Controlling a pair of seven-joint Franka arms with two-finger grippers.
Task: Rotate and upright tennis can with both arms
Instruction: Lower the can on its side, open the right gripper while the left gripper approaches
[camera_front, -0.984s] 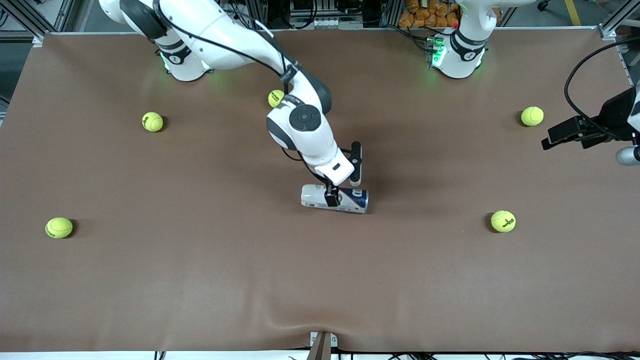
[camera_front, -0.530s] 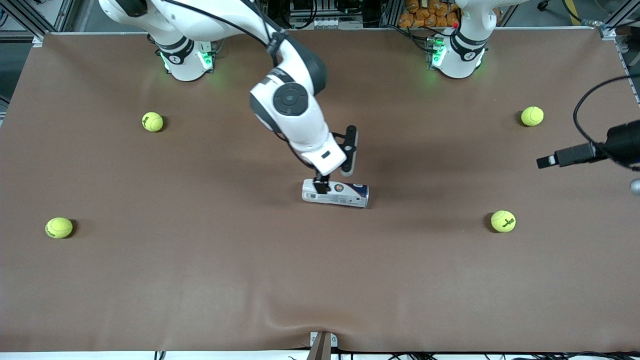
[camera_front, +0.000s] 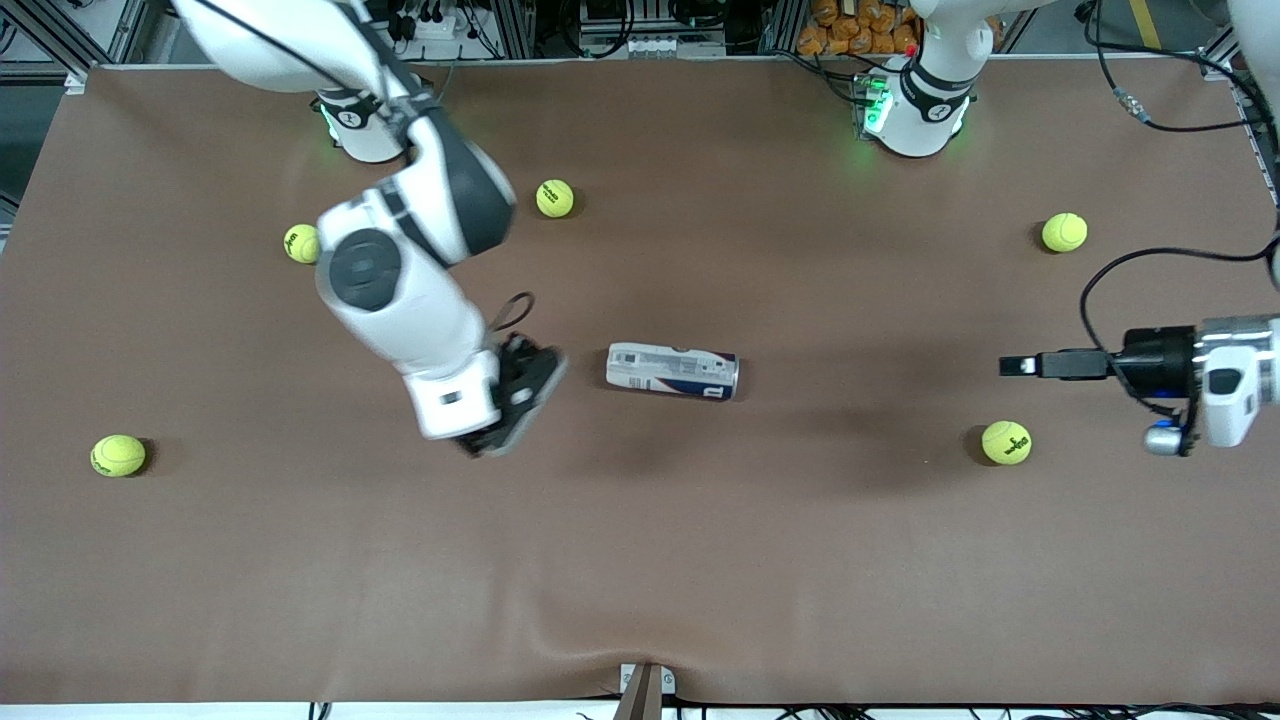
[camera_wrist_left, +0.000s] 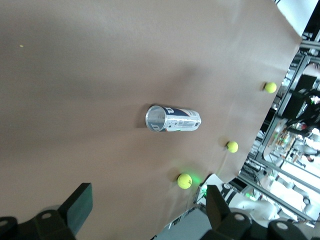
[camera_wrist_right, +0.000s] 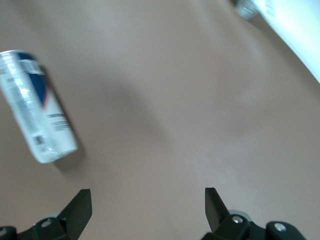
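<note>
**Can lying flat mid-table, both grippers clear of it**

I see the tennis can (camera_front: 672, 371) lying on its side near the middle of the brown table (camera_front: 640, 560), its long axis running between the two arms' ends of the table. Its white end points toward the right arm's end, its navy end toward the left arm's. In the left wrist view its open mouth faces the camera. Nothing touches it and nothing lies close enough to block it.

I count five tennis balls, all well apart from the can. Two (camera_front: 555, 198) lie farther from the front camera toward the right arm's end (camera_front: 302, 243), with the second partly hidden by the right arm. One sits nearer the camera at that same end (camera_front: 118, 455). Two lie toward the left arm's end (camera_front: 1064, 232) (camera_front: 1006, 442).

The right gripper (camera_front: 515, 405) hangs over bare table just beside the can's white end, toward the right arm's end. Its fingers (camera_wrist_right: 80, 207) are spread wide and hold nothing.

The left gripper (camera_front: 1020, 366) is over the table at the left arm's end, above the nearer ball there. Its fingers (camera_wrist_left: 80, 205) are also spread wide and empty.
</note>
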